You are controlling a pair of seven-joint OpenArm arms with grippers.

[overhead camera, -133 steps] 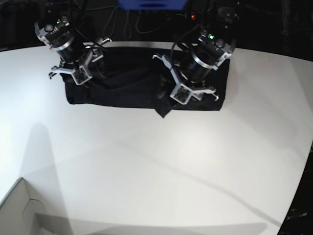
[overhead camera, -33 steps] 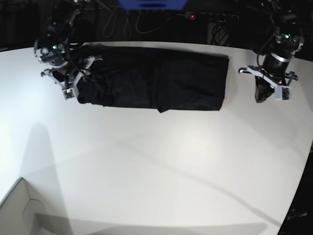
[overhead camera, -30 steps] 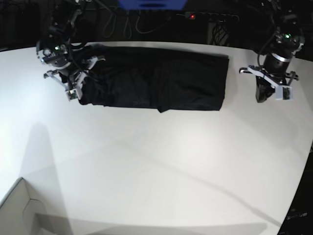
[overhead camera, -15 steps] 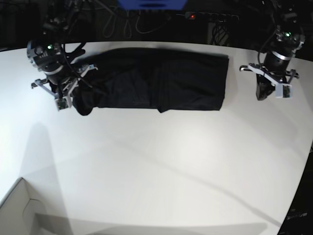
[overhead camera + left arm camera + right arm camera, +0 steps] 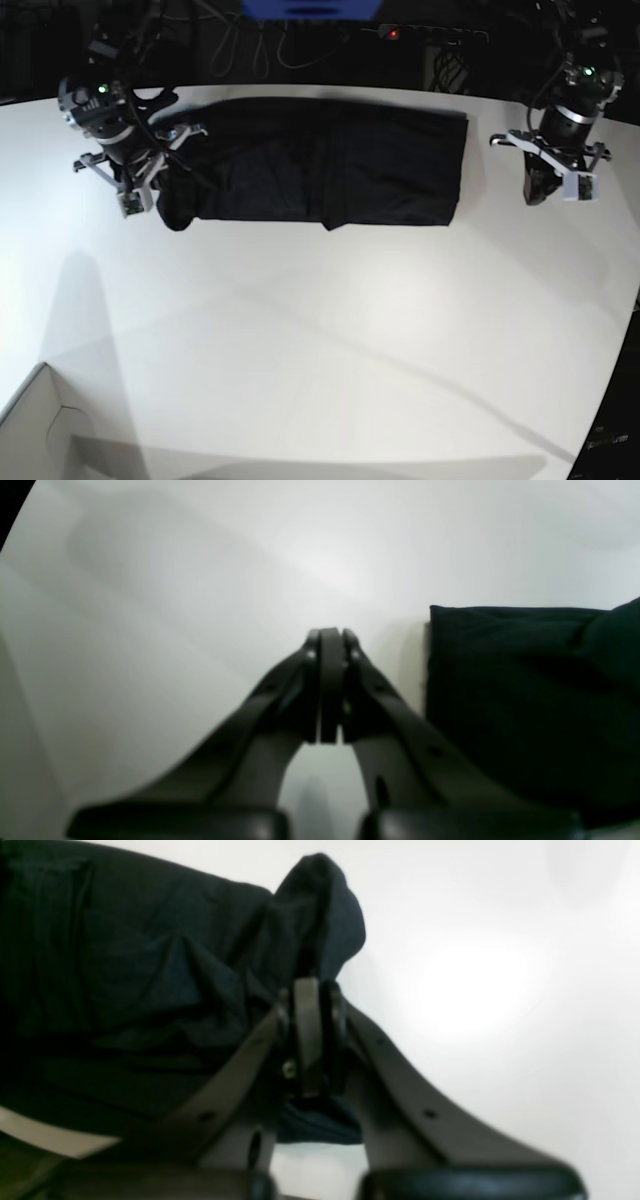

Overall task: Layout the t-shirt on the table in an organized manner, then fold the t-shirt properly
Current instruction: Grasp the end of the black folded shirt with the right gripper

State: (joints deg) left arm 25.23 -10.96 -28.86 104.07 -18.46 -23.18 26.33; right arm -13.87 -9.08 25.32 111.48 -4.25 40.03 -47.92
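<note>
One white box corner (image 5: 28, 425) shows; left tool (image 5: 322, 637) closed, right tool (image 5: 312, 987) pinching the t-shirt (image 5: 165, 985).

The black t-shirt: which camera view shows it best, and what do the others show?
The base view: it shows the t-shirt nearly whole, partly behind the right gripper. The left wrist view shows only one smooth end; the right wrist view shows the opposite, wrinkled end.

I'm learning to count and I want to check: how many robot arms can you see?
2. One, its gripper shut, reaches over the black shirt's end. The other, its gripper also shut, is beside the shirt, over the white table.
</note>
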